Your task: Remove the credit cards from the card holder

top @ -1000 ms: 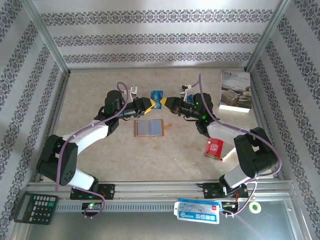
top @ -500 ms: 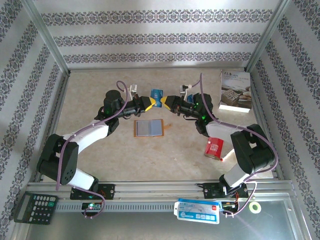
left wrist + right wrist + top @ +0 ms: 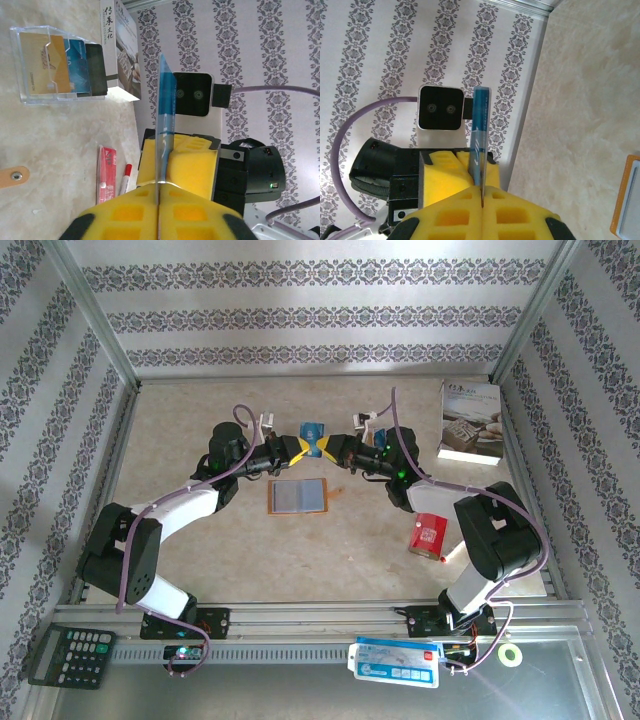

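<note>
The card holder [image 3: 297,496] lies open and flat on the table, grey-blue panels up, its orange edge [image 3: 626,200] at the right of the right wrist view. Above and behind it a blue credit card [image 3: 315,431] is held up in the air, seen edge-on [image 3: 164,105] [image 3: 481,130]. My left gripper [image 3: 305,446] [image 3: 159,187] is shut on one end of it. My right gripper [image 3: 327,446] [image 3: 482,192] is shut on the other end, so the yellow fingers of both arms meet nose to nose.
A white book [image 3: 470,422] stands at the back right, a clear stand with several cards [image 3: 55,65] beside it. A red packet [image 3: 428,535] sits by the right arm. A marker [image 3: 125,179] lies nearby. A calculator [image 3: 70,655] rests on the front rail.
My right gripper has kept its hold on the blue card and barely moved. The left gripper has closed on the card's free end and barely moved.
</note>
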